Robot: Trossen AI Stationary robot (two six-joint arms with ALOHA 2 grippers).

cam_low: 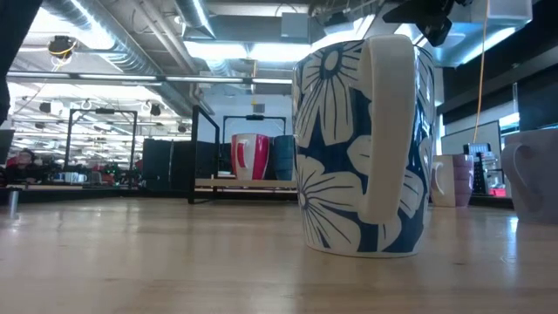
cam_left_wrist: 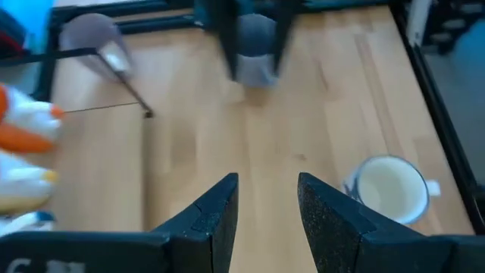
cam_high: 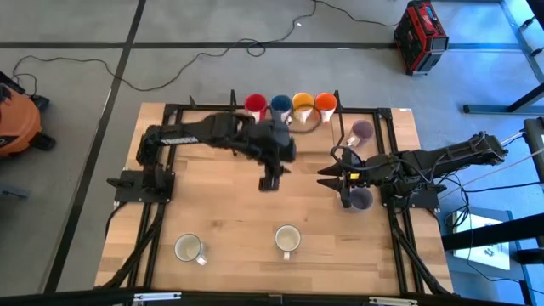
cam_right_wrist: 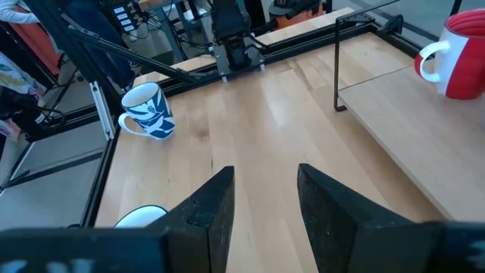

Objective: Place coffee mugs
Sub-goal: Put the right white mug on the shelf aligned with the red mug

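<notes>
At the near edge of the table (cam_high: 212,221) stood two white mugs: one with a blue flower print (cam_high: 189,248) and one also patterned in blue, both upright and apart. Ceramic like this would be rigid, fairly heavy for its size, glazed and slippery, and liable to chip if dropped; pinching the rim wall or the handle looked the surest hold.

Over mid-table the left tool (cam_high: 269,180) hung released, fingers (cam_left_wrist: 216,216) spread and empty. The right tool (cam_high: 334,181) hung likewise parted and empty, with a dull purple mug (cam_high: 360,200) just beside its arm and a second purple one (cam_high: 362,130) farther back.

Along the far edge sat red (cam_high: 255,104), blue (cam_high: 280,105), yellow-orange (cam_high: 303,104) and orange (cam_high: 325,103) mugs in a row. The left arm hid part of that row, and the level view was largely blocked by the flowered mug.
</notes>
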